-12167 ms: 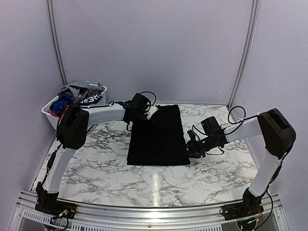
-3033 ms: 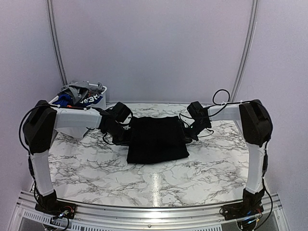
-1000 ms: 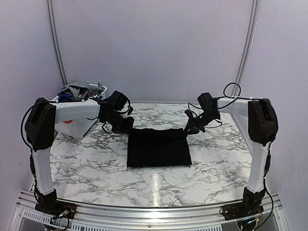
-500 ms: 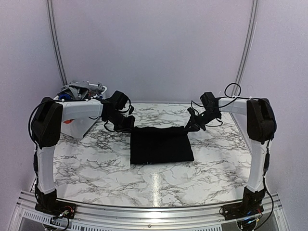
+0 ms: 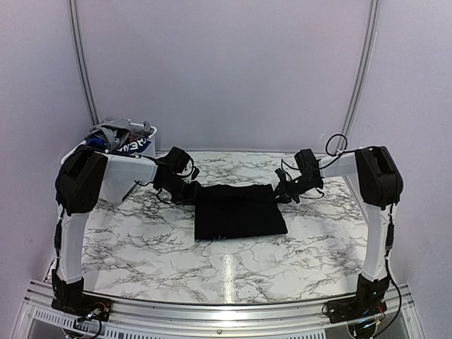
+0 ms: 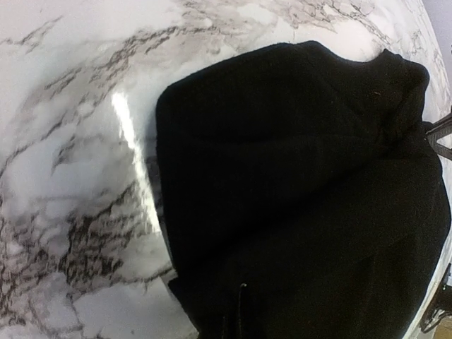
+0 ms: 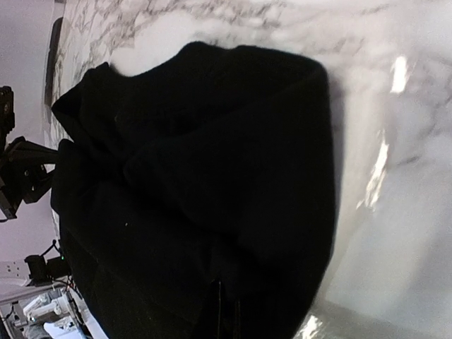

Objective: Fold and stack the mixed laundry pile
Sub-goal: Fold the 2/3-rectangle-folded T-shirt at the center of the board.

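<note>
So the large black folded garment (image 5: 240,212) lies flat in the middle of the white marble-pattern worktop (image 5: 141,240). Both the left tool (image 5: 192,191) and right tool (image 5: 281,192) pinch a far corner each. Far left, a white plastic basket (image 5: 150,131) holds grey and blue clothes (image 5: 113,135).

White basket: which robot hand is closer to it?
Left. The left gripper grips the black garment near the basket; the right gripper holds its opposite corner, farther away.

White left arm (image 5: 131,169), white right arm (image 5: 339,164), black joint housings, looping black cables, black bases
</note>
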Tool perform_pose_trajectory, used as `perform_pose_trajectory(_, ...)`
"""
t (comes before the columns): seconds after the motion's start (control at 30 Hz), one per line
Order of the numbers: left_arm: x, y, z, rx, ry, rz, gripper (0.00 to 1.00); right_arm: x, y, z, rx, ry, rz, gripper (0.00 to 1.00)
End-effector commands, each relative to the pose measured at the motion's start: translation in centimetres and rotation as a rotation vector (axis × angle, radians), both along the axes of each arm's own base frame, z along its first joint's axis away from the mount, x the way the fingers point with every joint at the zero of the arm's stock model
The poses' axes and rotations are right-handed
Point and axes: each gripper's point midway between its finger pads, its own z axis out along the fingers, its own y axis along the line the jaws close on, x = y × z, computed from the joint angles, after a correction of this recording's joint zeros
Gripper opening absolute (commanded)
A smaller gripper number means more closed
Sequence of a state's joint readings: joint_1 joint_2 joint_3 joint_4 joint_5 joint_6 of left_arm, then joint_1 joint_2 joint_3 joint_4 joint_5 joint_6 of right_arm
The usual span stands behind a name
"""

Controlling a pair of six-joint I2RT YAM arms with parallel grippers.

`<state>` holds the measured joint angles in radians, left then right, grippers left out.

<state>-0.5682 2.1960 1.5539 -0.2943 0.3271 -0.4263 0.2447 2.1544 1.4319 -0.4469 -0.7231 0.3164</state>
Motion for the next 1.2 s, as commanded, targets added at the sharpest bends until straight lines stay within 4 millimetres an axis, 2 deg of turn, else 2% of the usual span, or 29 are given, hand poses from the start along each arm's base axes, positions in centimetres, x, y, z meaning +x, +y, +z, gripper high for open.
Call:
perform_pose_trajectory(0.0, -5.4, 3.4, -1.6, 0.075, 0.084, -0.006, 0.0, -7.8, 1.6, -2.2, -0.067, 0.103, 0.096, 0.0)
perform_pose_trajectory(0.1, -8.3, 5.3, -0.1, 0.08, 0.066, -0.02, 0.0, -12.3, 1.9, -1.1, -0.084, 0.112, 0.139, 0.0)
perform_pose_trajectory(0.17, -10.1, 6.3, 0.8, 0.081, 0.056, -0.028, 0.0, -14.3, 1.4, -0.1, -0.078, 0.115, 0.131, 0.0)
perform_pose_trajectory(0.23, -11.4, 7.1, 1.4, 0.079, 0.047, -0.028, 0.0, -15.1, 1.0, 1.1, -0.073, 0.097, 0.114, 0.0)
perform_pose_trajectory(0.33, -12.6, 7.4, 1.5, 0.072, 0.059, -0.032, 0.0, -15.1, 1.0, 2.6, -0.058, 0.047, 0.109, 0.0)
perform_pose_trajectory(0.37, -12.7, 7.4, 1.3, 0.076, 0.06, -0.033, 0.0, -14.9, 0.9, 2.7, -0.064, 0.034, 0.107, 0.03)
perform_pose_trajectory(0.47, -12.2, 6.5, 1.2, 0.067, 0.059, -0.04, 0.0, -13.9, 0.3, 3.9, -0.093, -0.031, 0.107, 0.2)
perform_pose_trajectory(0.6, -10.1, 4.7, 2.1, 0.034, 0.042, -0.034, 0.0, -12.4, -1.5, 6.8, -0.132, -0.171, 0.084, 0.39)
perform_pose_trajectory(0.67, -8.7, 3.6, 2.8, 0.013, 0.028, -0.03, 0.06, -11.9, -2.0, 7.9, -0.151, -0.247, 0.095, 0.5)
perform_pose_trajectory(0.73, -7.6, 2.8, 3.1, -0.003, 0.025, -0.026, 0.17, -12.0, -1.7, 8.5, -0.153, -0.303, 0.129, 0.57)
perform_pose_trajectory(0.83, -6.4, 2.3, 3.2, -0.013, 0.025, -0.003, 0.25, -12.8, -0.9, 8.5, -0.172, -0.37, 0.196, 0.62)
perform_pose_trajectory(0.93, -6.1, 2.5, 3.2, -0.013, 0.025, 0.003, 0.35, -13.6, -0.5, 7.9, -0.177, -0.398, 0.232, 0.62)
perform_pose_trajectory(1.07, -6.8, 4.6, 3.8, 0.004, -0.004, -0.004, 0.51, -13.2, -0.8, 7.4, -0.209, -0.451, 0.251, 0.62)
perform_pose_trajectory(1.17, -7.5, 5.7, 3.8, 0.021, -0.033, -0.046, 0.56, -12.5, 0.0, 7.7, -0.191, -0.474, 0.277, 0.61)
